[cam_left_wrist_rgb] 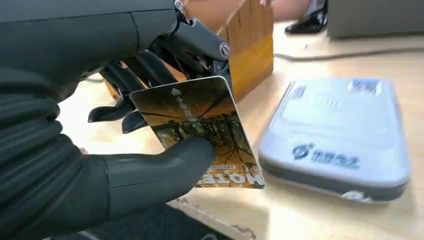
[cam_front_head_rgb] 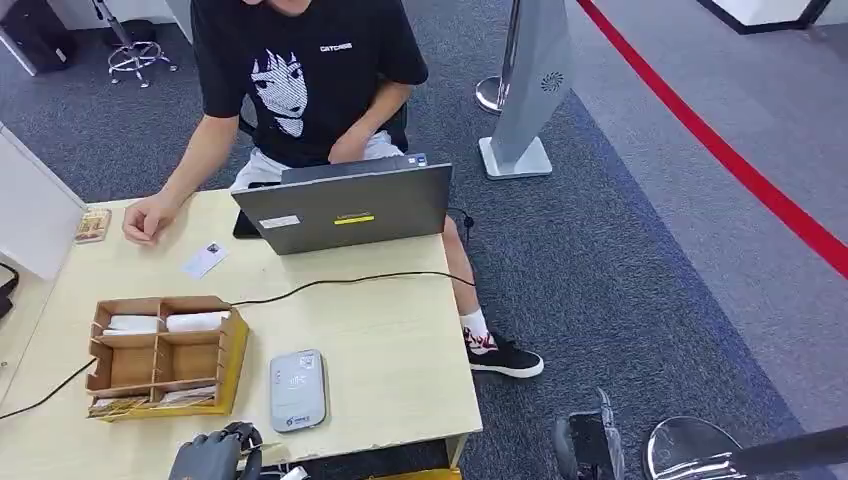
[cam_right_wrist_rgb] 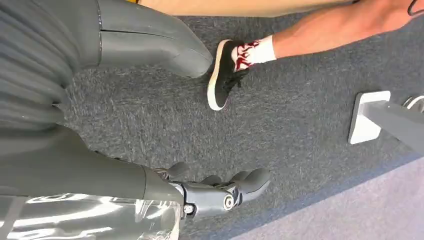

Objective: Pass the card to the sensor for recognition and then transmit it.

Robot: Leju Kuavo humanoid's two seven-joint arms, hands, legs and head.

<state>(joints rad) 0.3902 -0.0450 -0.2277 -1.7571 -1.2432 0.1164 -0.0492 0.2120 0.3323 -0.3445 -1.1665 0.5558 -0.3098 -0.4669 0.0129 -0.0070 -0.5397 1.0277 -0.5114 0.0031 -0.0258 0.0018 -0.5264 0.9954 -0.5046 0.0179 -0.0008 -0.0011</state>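
Observation:
My left hand (cam_front_head_rgb: pixel 213 456) is at the table's near edge, just left of the grey sensor box (cam_front_head_rgb: pixel 297 390). In the left wrist view this hand (cam_left_wrist_rgb: pixel 100 165) pinches an orange card (cam_left_wrist_rgb: pixel 200 117) with an autumn-tree picture between thumb and fingers. The card is tilted, and its far corner hangs close beside the sensor box (cam_left_wrist_rgb: pixel 340 135), apart from its top face. My right hand (cam_front_head_rgb: pixel 588 442) hangs low beside the table over the carpet. Its fingers (cam_right_wrist_rgb: pixel 220 192) are spread and it holds nothing.
A wooden organiser (cam_front_head_rgb: pixel 165 355) stands left of the sensor. A person sits behind an open laptop (cam_front_head_rgb: pixel 345 208), one hand (cam_front_head_rgb: pixel 148 218) on the table near a white card (cam_front_head_rgb: pixel 205 259). A black cable (cam_front_head_rgb: pixel 340 282) crosses the tabletop. A grey stand (cam_front_head_rgb: pixel 525 90) rises at the right.

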